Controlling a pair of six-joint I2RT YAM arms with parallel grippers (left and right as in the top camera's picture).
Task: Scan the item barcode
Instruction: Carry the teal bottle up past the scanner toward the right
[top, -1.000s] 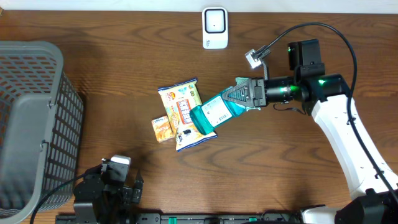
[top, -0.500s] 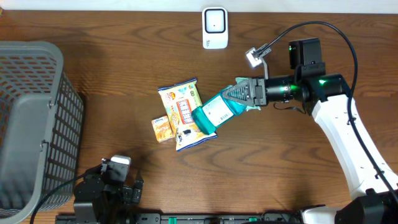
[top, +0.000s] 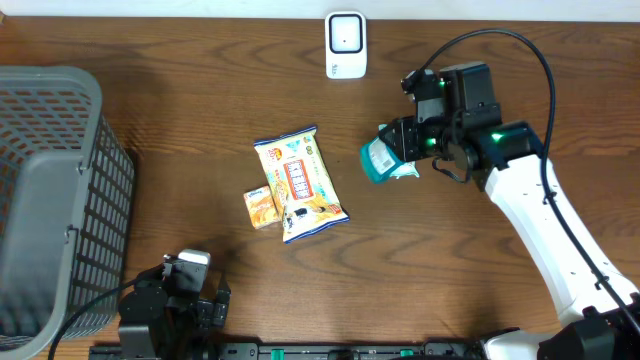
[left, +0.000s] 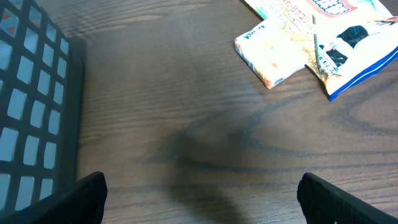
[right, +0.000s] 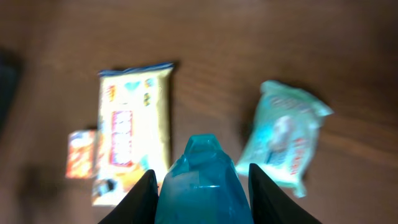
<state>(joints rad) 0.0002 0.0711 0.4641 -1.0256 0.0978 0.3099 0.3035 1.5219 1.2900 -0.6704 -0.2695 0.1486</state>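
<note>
My right gripper (top: 398, 148) is shut on a teal packaged item (top: 377, 160) and holds it off the table, right of centre. In the right wrist view the teal item (right: 202, 193) fills the gap between the two black fingers (right: 142, 200), pointing down at the table. A white barcode scanner (top: 345, 45) stands at the table's back edge, apart from the item. My left gripper (left: 202, 199) hangs open over bare wood near the front edge, nothing between its fingers.
A yellow snack bag (top: 298, 182) and a small orange box (top: 261, 208) lie mid-table. A pale green packet (right: 286, 140) lies under the right gripper. A grey mesh basket (top: 50, 200) stands at the left.
The right gripper has swung down and back to the right, moving the teal item away from over the yellow bag's edge; the item now shows end-on. The left arm has not moved.
</note>
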